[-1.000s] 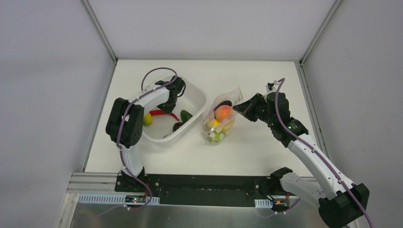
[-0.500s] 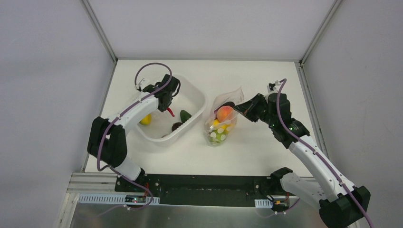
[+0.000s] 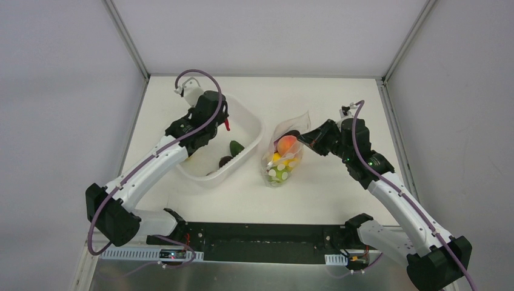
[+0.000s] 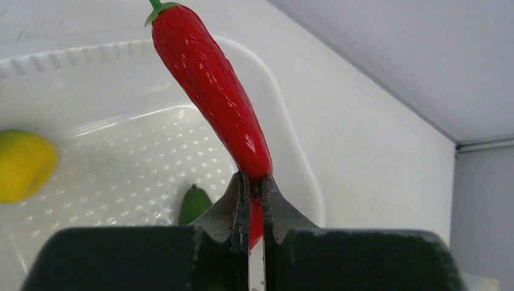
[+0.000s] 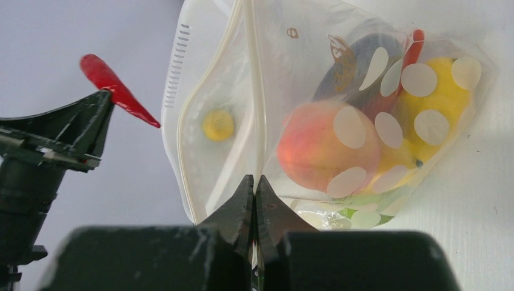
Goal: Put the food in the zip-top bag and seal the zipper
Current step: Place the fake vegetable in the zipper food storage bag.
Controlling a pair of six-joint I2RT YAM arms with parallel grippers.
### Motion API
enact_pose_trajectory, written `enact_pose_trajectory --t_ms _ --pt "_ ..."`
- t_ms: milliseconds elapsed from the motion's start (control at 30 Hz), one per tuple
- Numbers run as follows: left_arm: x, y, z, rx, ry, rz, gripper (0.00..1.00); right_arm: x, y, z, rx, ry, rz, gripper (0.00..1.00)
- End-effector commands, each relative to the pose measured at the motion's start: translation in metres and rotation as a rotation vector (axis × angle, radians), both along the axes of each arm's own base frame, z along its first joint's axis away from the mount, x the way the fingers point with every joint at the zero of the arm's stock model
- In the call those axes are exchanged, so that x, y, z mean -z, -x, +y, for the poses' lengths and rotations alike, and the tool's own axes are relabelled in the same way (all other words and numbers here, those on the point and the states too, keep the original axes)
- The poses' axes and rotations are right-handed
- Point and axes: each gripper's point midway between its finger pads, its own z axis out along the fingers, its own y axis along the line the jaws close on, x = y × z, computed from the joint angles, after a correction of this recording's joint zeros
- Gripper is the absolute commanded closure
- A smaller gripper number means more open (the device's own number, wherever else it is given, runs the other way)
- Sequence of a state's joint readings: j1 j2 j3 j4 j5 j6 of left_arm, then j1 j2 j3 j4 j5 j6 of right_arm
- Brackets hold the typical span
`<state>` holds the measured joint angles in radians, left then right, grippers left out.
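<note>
Pinches the mouth edge of the zip-top bag (image 5: 303,24) between the closed fingers of the right gripper (image 5: 254,185), just beside the zipper (image 5: 251,91), with peach, yellow, green and dark food (image 5: 321,145) inside. Farther left, grips a red chili (image 4: 212,91) by its tip in the left gripper (image 4: 254,182), raised over the white tub (image 4: 291,151) next to the bag, a yellow fruit (image 4: 24,163) lying in it.

The left end effector (image 4: 255,182) has risen from the white tub (image 4: 73,51), carrying the red chili pepper (image 4: 212,91) clamped between its fingers.
</note>
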<state>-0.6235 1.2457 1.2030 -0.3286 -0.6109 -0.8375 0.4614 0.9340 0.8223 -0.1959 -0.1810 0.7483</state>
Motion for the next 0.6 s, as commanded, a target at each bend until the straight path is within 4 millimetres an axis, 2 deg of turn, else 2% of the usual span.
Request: enact_pose_trajectory --t_ms 0,100,233,567 --pt "-0.064 0.011 -0.031 0.179 0.028 -0.191 1.00 -0.029 -0.002 0.005 -0.014 -0.059 -0.071 1.00" --pt "-0.086 0.022 -0.054 0.279 0.039 -0.245 1.00 -0.029 -0.002 0.009 -0.031 -0.072 -0.062 1.00" --pt "-0.103 0.036 -0.084 0.390 0.050 -0.301 1.00 -0.030 -0.003 0.014 -0.052 -0.088 -0.054 1.00" --pt "-0.110 0.056 -0.161 0.586 0.001 -0.332 1.00 -0.031 -0.003 0.018 -0.065 -0.100 -0.051 1.00"
